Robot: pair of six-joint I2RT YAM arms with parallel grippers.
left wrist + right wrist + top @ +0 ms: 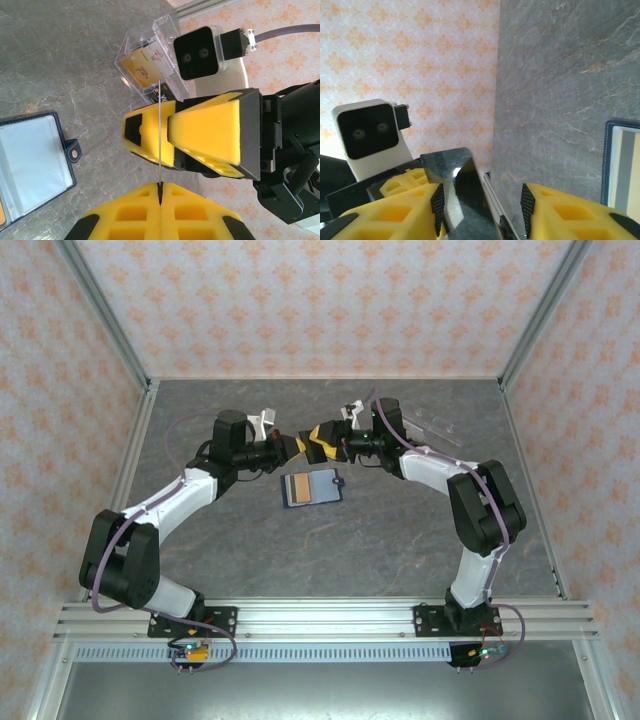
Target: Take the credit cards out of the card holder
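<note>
A card (160, 125) is pinched edge-on in the shut left gripper (160, 192), held above the table (400, 530) just far of the holder (313, 488). The right gripper (480, 200) is set around the same card with its jaws part open; in its wrist view no clamping is seen yet. The holder is laid open and flat, with another card (298, 488) seated in its left panel. A clear box (150, 55) is stood far right. A drop is judged the main risk: were the left grip let go before the right jaws are closed, the card would fall. Bending or twisting could be caused by an off-centre squeeze, and the fingertips, being so near, could be knocked together.
</note>
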